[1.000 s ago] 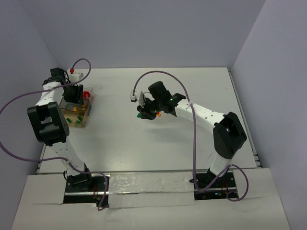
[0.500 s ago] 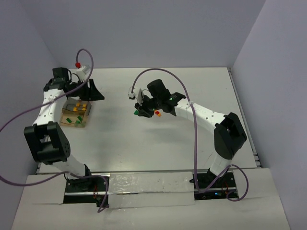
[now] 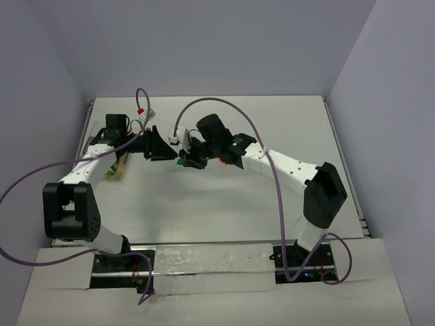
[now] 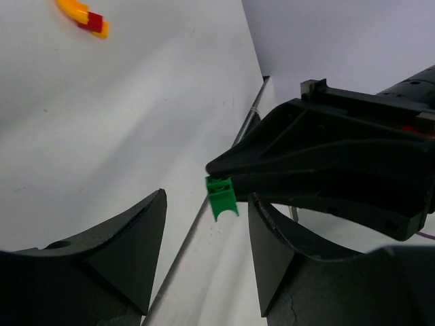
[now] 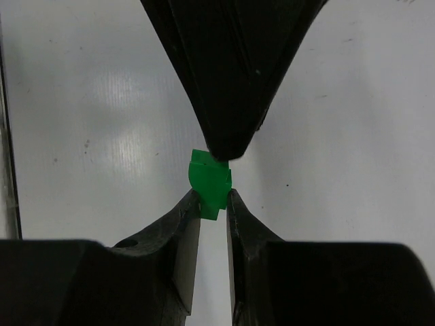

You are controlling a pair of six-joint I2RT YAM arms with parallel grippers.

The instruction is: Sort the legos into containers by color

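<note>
A green lego (image 5: 209, 178) is pinched between the fingertips of my right gripper (image 5: 213, 197), which is shut on it above the table. In the top view this lego (image 3: 179, 161) hangs at the right gripper (image 3: 183, 159), left of the table's middle. My left gripper (image 4: 206, 210) is open, its tips reaching to either side of the green lego (image 4: 222, 195) without gripping it. From above, the left gripper (image 3: 167, 151) meets the right one tip to tip. The containers (image 3: 112, 174) lie at the far left, mostly hidden under the left arm.
A joined orange-yellow and red lego (image 4: 85, 15) lies on the white table beyond the grippers. A purple cable (image 3: 204, 103) loops over the right arm. The table's left edge and the wall run close behind the containers.
The left arm swung right, away from the containers, to meet the right gripper, and its jaws opened wider. The right gripper carried the green lego a little to the left.
</note>
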